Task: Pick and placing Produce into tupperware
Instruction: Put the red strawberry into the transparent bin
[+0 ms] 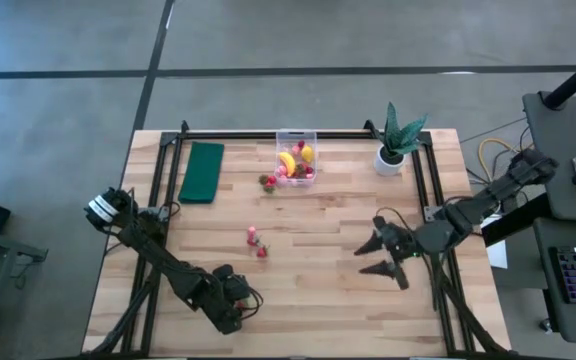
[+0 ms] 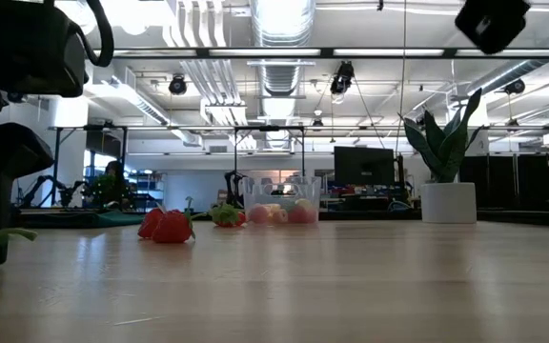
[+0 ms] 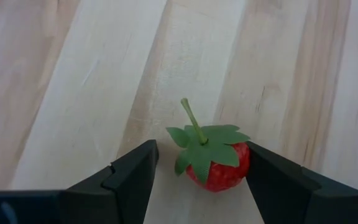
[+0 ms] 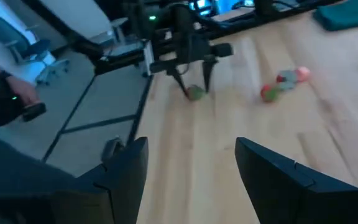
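A red strawberry (image 3: 219, 169) with a green leafy cap lies on the wooden table near its front edge. My left gripper (image 3: 202, 148) stands open over it, one finger on either side; the right wrist view shows that gripper (image 4: 194, 79) from afar. My right gripper (image 1: 361, 259) hangs open above the table's right half with nothing between its fingers. The clear tupperware (image 1: 296, 160) at the far middle holds a yellow banana, a lemon and red fruits. One strawberry (image 1: 268, 182) lies beside the box, and two more strawberries (image 1: 257, 243) lie at mid-table. My left gripper comes at the strawberry slanting down from above. One finger (image 3: 272, 177) stands right against the fruit's side (image 3: 244, 163), and I cannot tell whether it touches; the other finger is clearly apart. The strawberry rests on the table.
A dark green pad (image 1: 203, 170) lies at the far left. A potted plant (image 1: 396, 148) stands at the far right. Black rails (image 1: 158, 190) run along the table's sides. Bare wood lies between the two grippers.
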`<state>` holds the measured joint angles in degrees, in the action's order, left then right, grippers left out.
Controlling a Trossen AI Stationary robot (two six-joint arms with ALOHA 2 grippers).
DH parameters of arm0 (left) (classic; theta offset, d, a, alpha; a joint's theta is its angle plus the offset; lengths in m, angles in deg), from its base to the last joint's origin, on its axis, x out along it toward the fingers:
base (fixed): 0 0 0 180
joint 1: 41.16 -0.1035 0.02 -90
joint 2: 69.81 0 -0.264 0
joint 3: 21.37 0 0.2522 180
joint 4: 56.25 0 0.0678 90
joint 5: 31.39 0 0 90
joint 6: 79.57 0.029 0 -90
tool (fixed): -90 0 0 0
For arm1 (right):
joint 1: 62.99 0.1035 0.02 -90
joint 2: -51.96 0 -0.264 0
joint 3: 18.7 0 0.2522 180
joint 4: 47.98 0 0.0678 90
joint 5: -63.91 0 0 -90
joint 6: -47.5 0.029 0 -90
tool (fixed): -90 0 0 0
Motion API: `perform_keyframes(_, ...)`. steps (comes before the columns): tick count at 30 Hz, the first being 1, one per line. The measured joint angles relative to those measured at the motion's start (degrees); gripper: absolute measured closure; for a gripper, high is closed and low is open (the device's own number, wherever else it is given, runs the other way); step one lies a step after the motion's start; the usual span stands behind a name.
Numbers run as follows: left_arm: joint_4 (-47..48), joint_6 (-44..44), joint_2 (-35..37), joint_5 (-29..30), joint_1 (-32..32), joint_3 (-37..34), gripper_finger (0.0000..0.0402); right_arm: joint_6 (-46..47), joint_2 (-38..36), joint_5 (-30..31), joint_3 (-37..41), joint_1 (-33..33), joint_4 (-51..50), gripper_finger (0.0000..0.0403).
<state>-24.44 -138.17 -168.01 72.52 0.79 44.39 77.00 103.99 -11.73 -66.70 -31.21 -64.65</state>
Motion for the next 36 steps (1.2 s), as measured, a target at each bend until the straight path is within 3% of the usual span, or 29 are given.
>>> perform_keyframes(4,0.11,-1.04,0.0,0.01,0.0,-0.06,0.0178,-0.41,-1.61,-2.06,3.27,-5.3,0.46,0.017)
perform_keyframes(10,0.35,-1.86,0.02,-0.21,0.0,-0.17,0.0185,-4.33,-3.7,-14.58,7.17,-16.59,2.59,0.017)
perform_keyframes(19,0.57,-2.75,0.02,-0.35,-0.02,-0.31,0.0221,-10.0,-9.48,-18.56,9.56,-28.59,2.33,0.017)
perform_keyframes(26,0.52,-4.1,0.02,-0.39,-0.02,-0.34,0.0222,-4.65,-15.84,-20.44,14.83,-25.7,3.7,0.017)
perform_keyframes(36,0.51,-5.65,0.02,-1.03,-0.14,-0.32,0.0222,0.42,-25.13,-9.55,23.45,-21.3,3.83,0.017)
